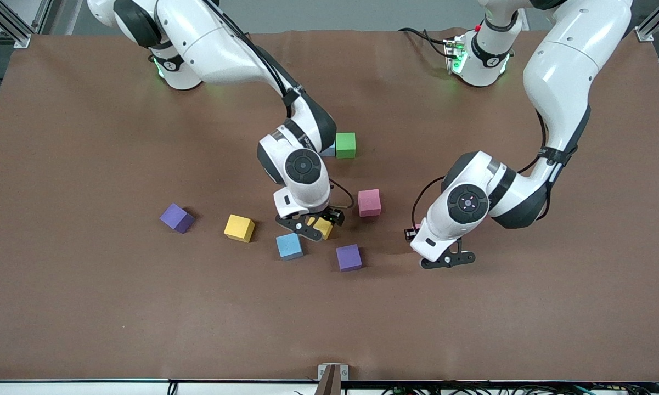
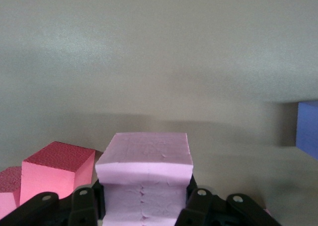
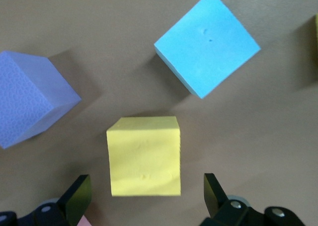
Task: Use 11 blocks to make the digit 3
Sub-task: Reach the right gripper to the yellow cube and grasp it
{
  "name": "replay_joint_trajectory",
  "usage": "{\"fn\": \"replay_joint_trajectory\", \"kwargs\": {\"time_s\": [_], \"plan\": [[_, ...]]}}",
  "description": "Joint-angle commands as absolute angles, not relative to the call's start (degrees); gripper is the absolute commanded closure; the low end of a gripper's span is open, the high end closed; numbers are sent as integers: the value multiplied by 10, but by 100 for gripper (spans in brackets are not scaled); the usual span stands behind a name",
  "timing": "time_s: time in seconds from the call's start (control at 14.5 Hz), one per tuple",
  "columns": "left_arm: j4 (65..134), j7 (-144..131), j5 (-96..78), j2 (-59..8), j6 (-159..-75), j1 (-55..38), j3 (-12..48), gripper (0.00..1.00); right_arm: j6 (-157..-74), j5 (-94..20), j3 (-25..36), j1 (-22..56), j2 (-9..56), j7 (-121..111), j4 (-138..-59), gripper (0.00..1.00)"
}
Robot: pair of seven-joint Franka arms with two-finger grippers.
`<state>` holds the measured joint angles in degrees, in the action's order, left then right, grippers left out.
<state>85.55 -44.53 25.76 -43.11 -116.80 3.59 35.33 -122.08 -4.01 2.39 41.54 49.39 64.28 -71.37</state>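
Blocks lie scattered singly about the middle of the brown tabletop [image 1: 88, 307], none yet lined up into a figure, so no long axis or facing of a digit 3 can be told. Taking the yellow block under the right claw [image 1: 323, 227] as landmark: this cube sits flat, its edges square to the right wrist view [image 3: 144, 155], and the right claw [image 1: 310, 224] hangs low over it with its fingers [image 3: 74, 196] spread wide apart on either side, not touching it. A light blue block [image 1: 289, 246] lies just beside the landmark, nearer the front camera and turned at an angle to it [image 3: 207, 43]. A purple block [image 1: 348, 257] lies near, also nearer the camera and toward the left arm's end [image 3: 27, 104]. A pink block [image 1: 369, 202] lies near, a little farther from the camera. A green block [image 1: 345, 145] lies well apart, farther from the camera, beside the right arm's wrist. A second yellow block [image 1: 239, 227] and another purple block [image 1: 176, 218] lie toward the right arm's end, the purple one the more distant. The left claw [image 1: 449, 259] is well apart toward the left arm's end, raised above the tabletop and clamped on a pale pink block [image 2: 144, 179], with a deeper pink-red block [image 2: 57, 169] just beside it.
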Motion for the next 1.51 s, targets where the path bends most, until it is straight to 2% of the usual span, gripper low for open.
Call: {"fn": "replay_joint_trajectory", "kwargs": {"time_s": [0.0, 0.21, 0.34, 0.48, 0.69, 0.96, 1.44], "plan": [[858, -445, 248, -422, -1156, 40, 357, 45, -1236, -25, 38, 421, 535, 685, -672, 0], [858, -445, 249, -421, -1156, 40, 357, 45, -1238, -9, 38, 421, 541, 686, -674, 11], [858, -445, 249, -421, -1156, 40, 357, 45, -1237, -4, 38, 420, 541, 683, -676, 21], [858, -446, 249, -421, -1156, 40, 357, 45, -1236, -4, 38, 420, 541, 685, -676, 43], [858, -447, 249, -421, -1156, 40, 357, 45, -1236, -4, 37, 422, 540, 687, -676, 95], [858, -448, 248, -420, -1156, 40, 357, 45, -1237, -9, 34, 413, 519, 626, -700, 98], [858, -447, 249, -421, -1156, 40, 357, 45, -1239, -13, 33, 411, 443, 482, -796, 100]]}}
